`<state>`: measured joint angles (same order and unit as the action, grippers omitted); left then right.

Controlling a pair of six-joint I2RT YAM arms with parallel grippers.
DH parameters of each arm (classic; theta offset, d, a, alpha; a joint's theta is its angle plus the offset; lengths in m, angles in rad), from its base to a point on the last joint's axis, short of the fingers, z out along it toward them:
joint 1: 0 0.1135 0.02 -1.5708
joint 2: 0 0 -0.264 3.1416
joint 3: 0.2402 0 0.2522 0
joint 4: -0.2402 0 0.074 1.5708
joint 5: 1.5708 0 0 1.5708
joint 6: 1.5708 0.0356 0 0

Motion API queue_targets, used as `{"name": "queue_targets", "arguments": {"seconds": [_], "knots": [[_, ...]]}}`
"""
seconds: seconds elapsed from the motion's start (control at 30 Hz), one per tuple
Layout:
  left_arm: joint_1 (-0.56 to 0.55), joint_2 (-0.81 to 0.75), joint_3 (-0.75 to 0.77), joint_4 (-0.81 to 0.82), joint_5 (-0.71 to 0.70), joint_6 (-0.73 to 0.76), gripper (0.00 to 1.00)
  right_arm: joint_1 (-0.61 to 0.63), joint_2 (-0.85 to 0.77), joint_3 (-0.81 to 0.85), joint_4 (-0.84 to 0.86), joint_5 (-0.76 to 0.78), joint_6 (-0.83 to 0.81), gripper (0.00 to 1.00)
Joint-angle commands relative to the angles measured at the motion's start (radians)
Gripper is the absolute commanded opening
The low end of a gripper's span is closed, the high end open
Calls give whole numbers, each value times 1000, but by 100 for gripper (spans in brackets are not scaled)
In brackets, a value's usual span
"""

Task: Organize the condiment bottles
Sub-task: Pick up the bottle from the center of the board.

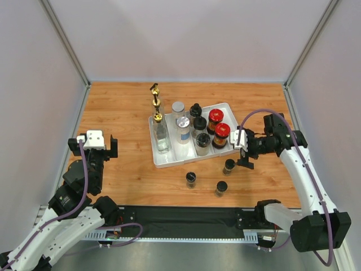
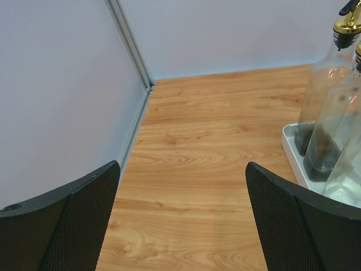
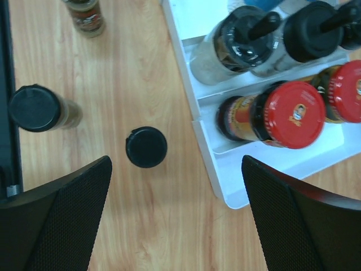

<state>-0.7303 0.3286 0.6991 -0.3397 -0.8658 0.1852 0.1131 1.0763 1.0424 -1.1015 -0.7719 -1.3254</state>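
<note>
The condiment bottles mostly stand in a white divided tray [image 1: 175, 162]. In it are gold-spouted clear bottles [image 1: 161, 134], silver-lidded jars [image 1: 182, 125], black-topped bottles [image 1: 199, 124] and two red-lidded jars [image 1: 219, 126]. Three small black-capped spice jars stand on the wood in front of it [image 1: 229, 165] [image 1: 191, 179] [image 1: 221, 187]. My right gripper [image 1: 246, 149] [image 3: 177, 226] hangs open above the tray's near right corner, and one spice jar [image 3: 146, 147] stands just ahead of its left finger. My left gripper [image 1: 93, 144] [image 2: 183, 226] is open and empty over bare wood, left of the tray.
Grey walls close the table on three sides, with a metal post [image 2: 132, 48] in the back left corner. The tray's left rim [image 2: 293, 152] and the tall bottles [image 2: 327, 84] stand to the right of my left gripper. Two more spice jars [image 3: 35, 107] [image 3: 84, 17] stand left of my right gripper.
</note>
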Motion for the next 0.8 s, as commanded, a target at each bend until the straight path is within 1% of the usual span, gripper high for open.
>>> {"name": "queue_targets", "arguments": {"seconds": [0.0,0.03,0.13,0.3,0.6,0.77], "knots": [[6,9,0,13,10,3,100,-18,43,1,-188,-98,-322,98],[6,9,-1,13,10,3,100,-16,77,1,-231,-98,-349,98],[6,10,-1,13,10,3,100,-16,134,-12,-247,-102,-390,95],[6,12,-1,13,10,2,100,-16,185,-50,-167,-107,-354,94],[6,18,-1,13,10,5,100,-4,258,-102,-28,-67,-268,89],[6,21,-1,13,10,5,100,19,280,-127,2,-50,-241,85]]}}
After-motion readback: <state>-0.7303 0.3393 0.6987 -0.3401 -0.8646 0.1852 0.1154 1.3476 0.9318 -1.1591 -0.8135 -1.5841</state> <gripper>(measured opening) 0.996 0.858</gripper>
